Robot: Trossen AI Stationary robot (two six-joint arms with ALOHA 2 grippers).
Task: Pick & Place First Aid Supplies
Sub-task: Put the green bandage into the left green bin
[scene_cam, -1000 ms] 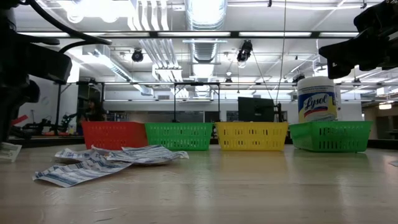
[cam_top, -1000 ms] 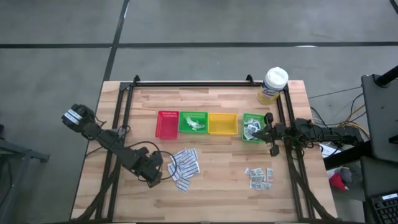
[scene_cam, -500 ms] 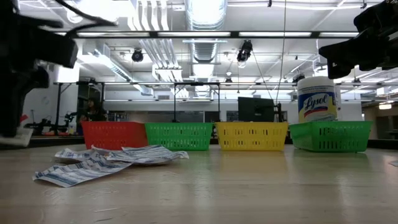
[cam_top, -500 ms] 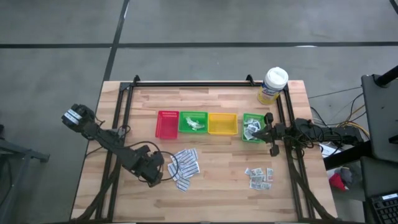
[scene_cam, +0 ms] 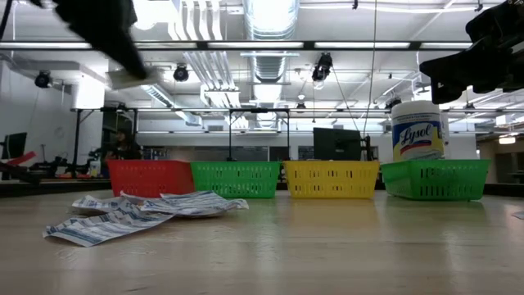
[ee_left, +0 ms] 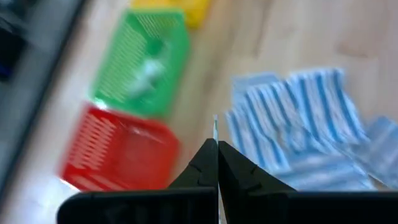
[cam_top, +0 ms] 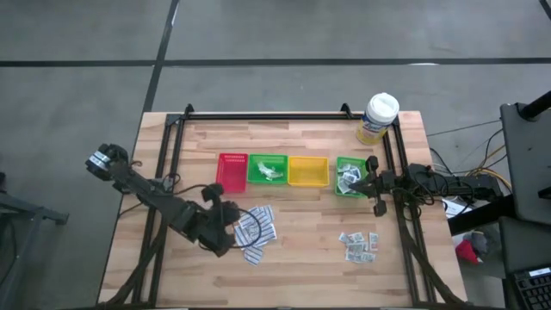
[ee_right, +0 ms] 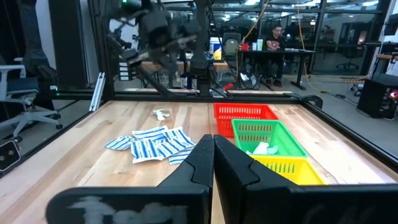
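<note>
Lifting clear now, the left gripper (ee_left: pixel 217 144) is carrying a thin white packet (ee_left: pixel 215 128) clamped edge-on between its jaws, swinging from beside the strip pile (cam_top: pixel 256 227) toward the red tray (cam_top: pixel 232 172); right gripper (ee_right: pixel 213 140) is idling, pinched together.

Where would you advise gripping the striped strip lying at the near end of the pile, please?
Probably by the free outer end of the striped strip, coming straight down from above. It lies flat on the table and juts out of the pile of strips, so that end looks clear of its neighbours.
</note>
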